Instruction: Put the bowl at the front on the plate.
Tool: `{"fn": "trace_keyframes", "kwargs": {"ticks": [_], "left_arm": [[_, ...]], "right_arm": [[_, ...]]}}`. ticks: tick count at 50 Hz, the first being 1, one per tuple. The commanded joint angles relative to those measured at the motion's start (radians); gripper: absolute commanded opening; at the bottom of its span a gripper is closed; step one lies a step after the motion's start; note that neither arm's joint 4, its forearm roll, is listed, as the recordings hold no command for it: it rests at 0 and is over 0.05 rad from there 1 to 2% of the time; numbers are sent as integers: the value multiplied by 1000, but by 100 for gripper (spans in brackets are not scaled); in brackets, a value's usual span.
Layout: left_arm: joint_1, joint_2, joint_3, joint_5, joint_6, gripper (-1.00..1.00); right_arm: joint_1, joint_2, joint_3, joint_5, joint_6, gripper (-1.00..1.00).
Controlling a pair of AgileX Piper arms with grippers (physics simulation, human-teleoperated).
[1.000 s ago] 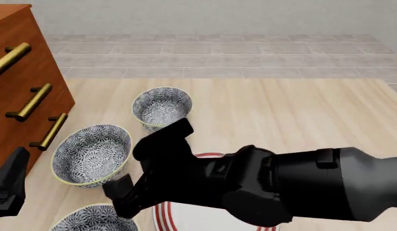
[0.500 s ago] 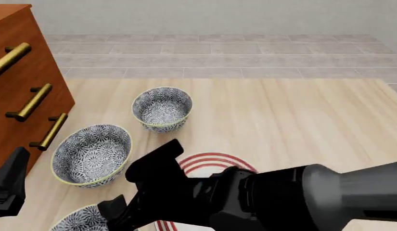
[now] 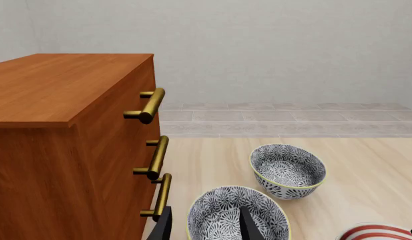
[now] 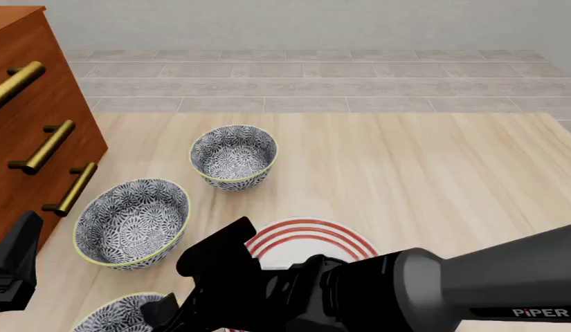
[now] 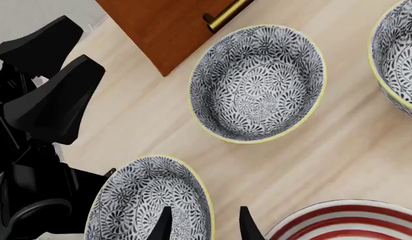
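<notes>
Bowl (image 5: 149, 202) upright beside plate (image 5: 355, 222), right fingers (image 5: 164, 225) apart astride its rim

Pale wooden floor (image 4: 433, 173) carrying three patterned bowls, nearest bowl (image 5: 152, 205) beneath right gripper (image 5: 202, 225), plate (image 4: 309, 238) beside, dresser (image 4: 31, 117) beyond.
</notes>
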Motion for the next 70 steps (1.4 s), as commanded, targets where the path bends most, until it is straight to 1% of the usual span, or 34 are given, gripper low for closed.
{"fn": "trace_keyframes", "kwargs": {"ticks": [1,51,61,62,63,64,70], "left_arm": [[0,0,0,0,0,100],[0,0,0,0,0,100],[0,0,0,0,0,100],[0,0,0,0,0,100],[0,0,0,0,0,100],[0,0,0,0,0,100],[-1,0,0,0,0,100]], "right_arm": [[12,38,-3,-18,10,100],[39,135,-13,-66,39,100],[36,135,-12,-67,25,100],[43,129,-8,-73,24,-100],[32,123,-8,-71,17,-100],[44,110,-3,-73,17,-100],[38,85,-3,-61,-5,-100]]}}
